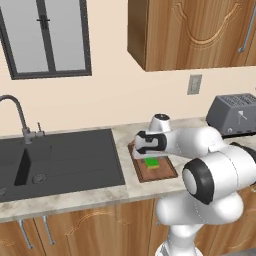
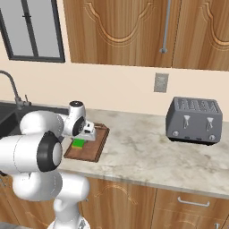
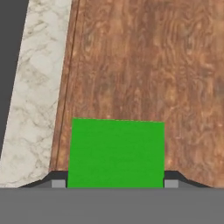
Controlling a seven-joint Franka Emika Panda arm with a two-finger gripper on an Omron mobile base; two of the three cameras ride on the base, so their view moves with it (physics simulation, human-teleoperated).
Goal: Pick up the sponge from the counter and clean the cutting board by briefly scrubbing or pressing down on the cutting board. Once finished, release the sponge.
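The sponge [image 3: 116, 153], a small bright green block with a flat, plain top, is seen clamped between the two dark fingertips [image 3: 58, 183] of the gripper [image 3: 114, 183]; the jaws are closed on its sides. It is held over the cutting board [image 3: 148, 65], a reddish-brown board of mottled wood grain with a raised rim [image 1: 137, 167], near the board's middle. The board is laid on the beige marbled table [image 2: 147, 152], just beside the black sink [image 1: 60, 160].
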